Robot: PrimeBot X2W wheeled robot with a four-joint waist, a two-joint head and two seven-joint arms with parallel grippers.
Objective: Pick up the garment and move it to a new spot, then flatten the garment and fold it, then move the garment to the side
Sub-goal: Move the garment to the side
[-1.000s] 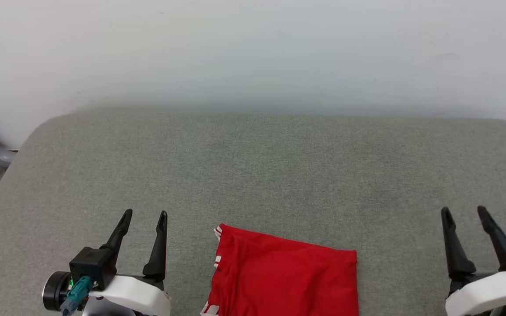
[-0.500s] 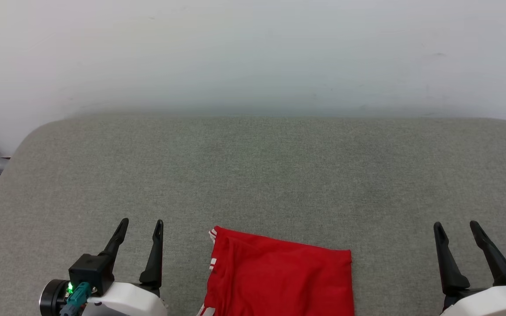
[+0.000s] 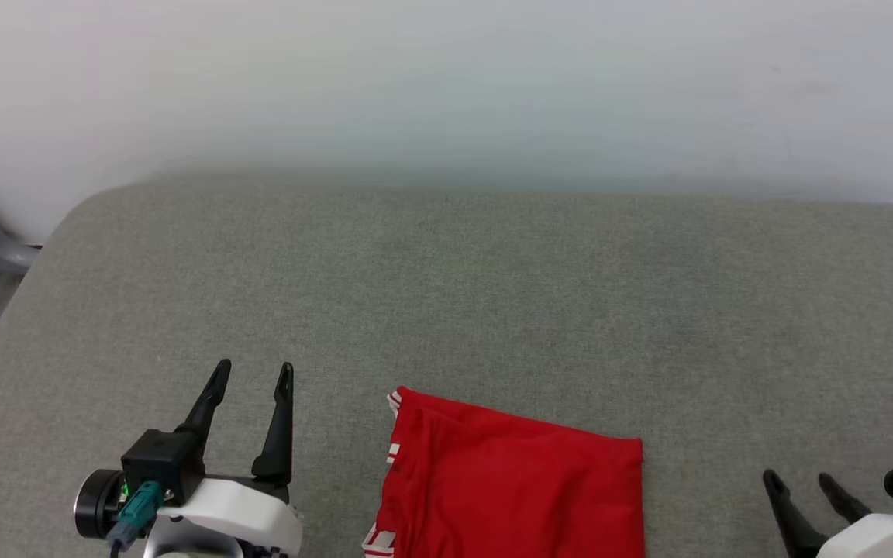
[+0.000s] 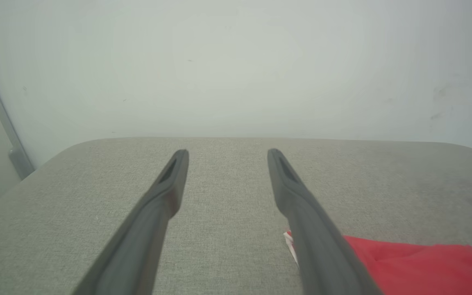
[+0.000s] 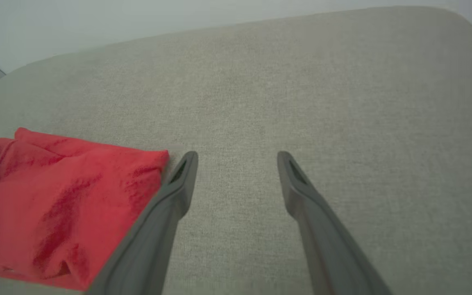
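A folded red fabric garment with white-striped trim (image 3: 508,488) is being carried flat by the grey fabric-covered counter (image 3: 493,294). It is lying at 6 o'clock in the head view, with its near part being cut off by the frame edge. The left end effector (image 3: 254,368), at 8 o'clock, and the right end effector (image 3: 797,479), at 4 o'clock, are both being held wide and empty, each being kept apart from the garment.

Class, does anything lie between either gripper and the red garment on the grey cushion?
Nothing visible does: just bare grey cushion lies between the left gripper, the right gripper and the red garment.
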